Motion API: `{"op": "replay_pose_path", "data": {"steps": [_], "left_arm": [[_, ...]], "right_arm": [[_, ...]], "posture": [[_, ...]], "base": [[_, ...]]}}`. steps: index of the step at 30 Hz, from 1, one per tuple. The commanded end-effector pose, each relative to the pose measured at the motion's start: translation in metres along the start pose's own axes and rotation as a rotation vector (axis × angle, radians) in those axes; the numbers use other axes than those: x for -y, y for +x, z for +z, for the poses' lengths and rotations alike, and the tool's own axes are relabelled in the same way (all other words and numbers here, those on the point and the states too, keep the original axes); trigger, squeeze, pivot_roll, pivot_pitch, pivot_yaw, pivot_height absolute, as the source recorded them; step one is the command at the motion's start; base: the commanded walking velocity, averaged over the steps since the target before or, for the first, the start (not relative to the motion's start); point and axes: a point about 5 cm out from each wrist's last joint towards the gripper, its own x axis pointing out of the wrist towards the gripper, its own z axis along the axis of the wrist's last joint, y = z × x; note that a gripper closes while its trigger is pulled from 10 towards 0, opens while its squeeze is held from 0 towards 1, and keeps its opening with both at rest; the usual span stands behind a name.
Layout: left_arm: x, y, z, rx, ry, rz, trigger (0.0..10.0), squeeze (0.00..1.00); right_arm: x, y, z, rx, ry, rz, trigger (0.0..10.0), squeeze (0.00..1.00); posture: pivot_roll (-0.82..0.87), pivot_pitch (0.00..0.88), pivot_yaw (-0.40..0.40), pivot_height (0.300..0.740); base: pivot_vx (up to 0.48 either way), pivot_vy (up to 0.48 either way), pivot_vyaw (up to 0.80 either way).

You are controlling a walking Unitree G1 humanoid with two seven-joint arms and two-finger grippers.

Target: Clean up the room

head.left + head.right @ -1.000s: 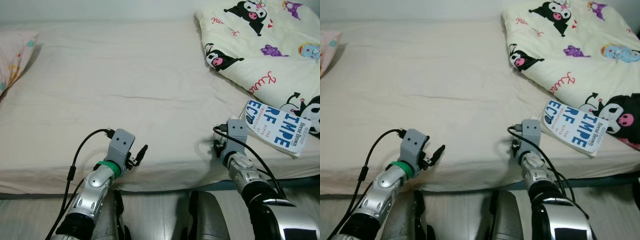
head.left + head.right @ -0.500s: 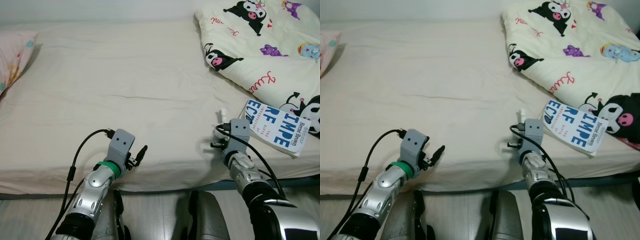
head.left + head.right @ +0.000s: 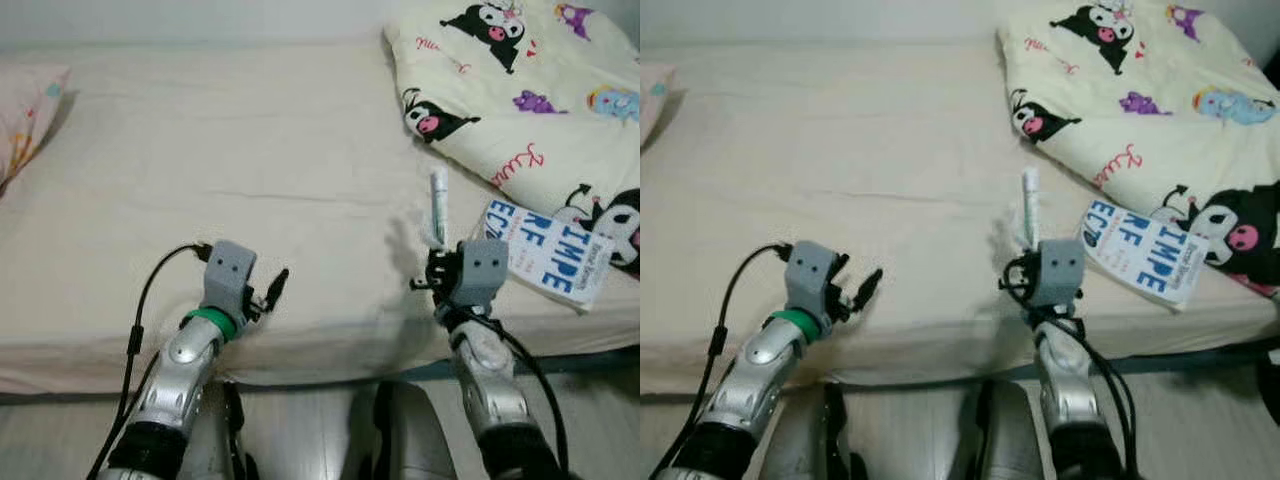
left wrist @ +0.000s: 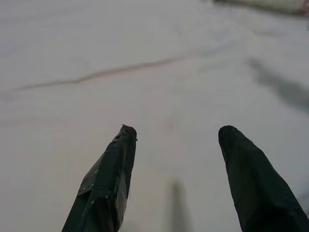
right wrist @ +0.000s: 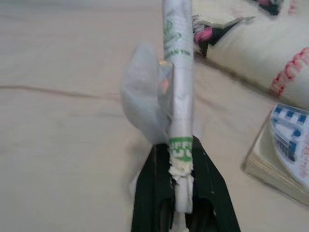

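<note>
My right gripper (image 3: pixel 436 266) is shut on a long thin white stick packet (image 3: pixel 437 204) with green lettering, held upright above the bed's front edge. In the right wrist view the stick packet (image 5: pixel 177 92) rises from between the black fingers (image 5: pixel 149 193), and a scrap of clear plastic (image 5: pixel 143 104) clings to its side. My left gripper (image 3: pixel 272 286) hovers low over the cream sheet (image 3: pixel 230 150) near the front edge. Its two fingers (image 4: pixel 108 179) are open with nothing between them.
A blue-and-white book (image 3: pixel 548 252) lies just right of my right gripper, partly on a cream cartoon-print blanket (image 3: pixel 530 90) bunched at the back right. A pink pillow (image 3: pixel 25 110) sits at the far left. Grey floor (image 3: pixel 300 430) runs below the mattress edge.
My right gripper has risen from the sheet and turned upward, lifting the stick packet so it now stands upright. The left gripper has stayed open in much the same place.
</note>
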Motion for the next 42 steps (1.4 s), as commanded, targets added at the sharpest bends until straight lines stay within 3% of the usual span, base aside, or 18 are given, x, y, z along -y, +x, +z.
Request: {"op": "replay_pose_path", "data": {"steps": [1,8,19,25,42], "left_arm": [[-0.001,0.0,0.0,-0.007,-0.026,0.014,10.0,0.0],[-0.019,-0.005,-0.001,-0.019,-0.161,0.14,10.0,0.0],[-0.022,-0.012,-0.001,-0.023,-0.086,0.141,10.0,0.0],[-0.014,-0.011,-0.003,-0.031,-0.037,0.092,10.0,0.0],[-0.006,-0.007,-0.009,-0.077,-0.039,0.073,10.0,0.0]], "right_arm": [[0.0,-0.006,-0.004,0.006,-0.012,-0.01,10.0,0.0],[0.006,-0.011,-0.009,0.006,-0.009,-0.032,10.0,0.0],[0.005,-0.006,-0.003,-0.004,-0.017,-0.013,10.0,0.0],[0.005,-0.006,-0.004,-0.005,-0.019,-0.013,10.0,0.0],[0.006,-0.004,-0.006,-0.02,-0.019,-0.022,10.0,0.0]], "posture": [[-0.04,0.064,0.022,0.566],[-0.02,0.053,0.012,0.596],[0.0,0.041,0.008,0.631],[0.0,0.038,0.008,0.656],[0.0,0.034,0.013,0.711]], "base": [[0.0,0.0,0.0],[0.0,0.0,0.0],[0.0,0.0,0.0],[0.0,0.0,0.0],[0.0,0.0,0.0]]}}
